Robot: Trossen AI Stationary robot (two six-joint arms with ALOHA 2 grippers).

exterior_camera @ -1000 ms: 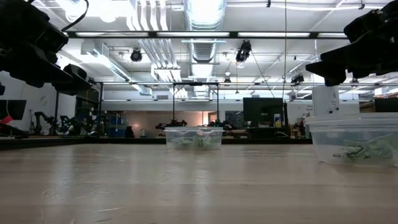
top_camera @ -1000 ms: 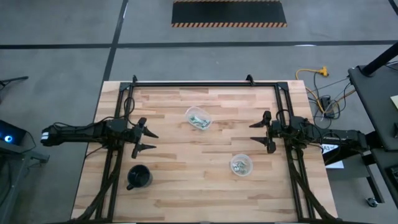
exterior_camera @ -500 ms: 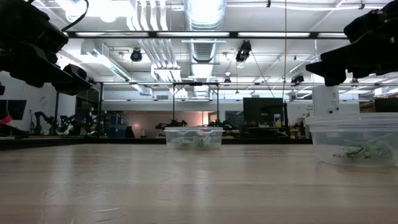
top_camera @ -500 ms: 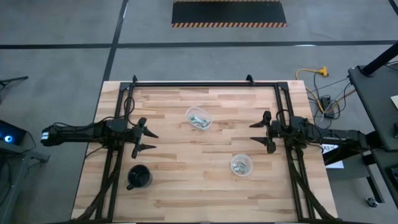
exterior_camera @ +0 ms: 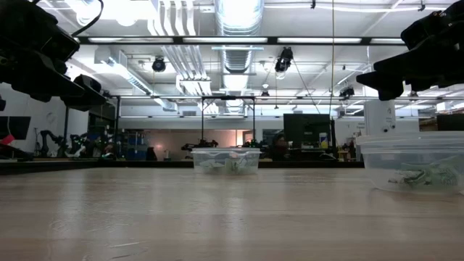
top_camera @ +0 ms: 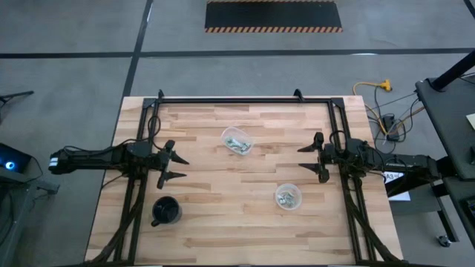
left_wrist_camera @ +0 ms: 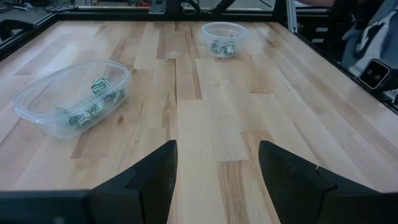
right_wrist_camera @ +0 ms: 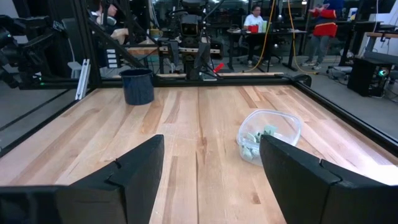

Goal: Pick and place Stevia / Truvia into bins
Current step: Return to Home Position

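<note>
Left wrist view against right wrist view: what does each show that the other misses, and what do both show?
Only the left wrist view shows the round clear cup, toward the right arm's side of the table, with packets inside. Only the right wrist view shows the black cup, toward the left arm's side. Both show the oval clear container holding green-and-white packets, and their own arm's open hand: the left hand in one, the right hand in the other.

A black mug [top_camera: 165, 211] is standing by the table's [top_camera: 223, 222] left edge, near a corner. A yellow cable [top_camera: 369, 87] is lying on the floor beyond the right edge.
</note>
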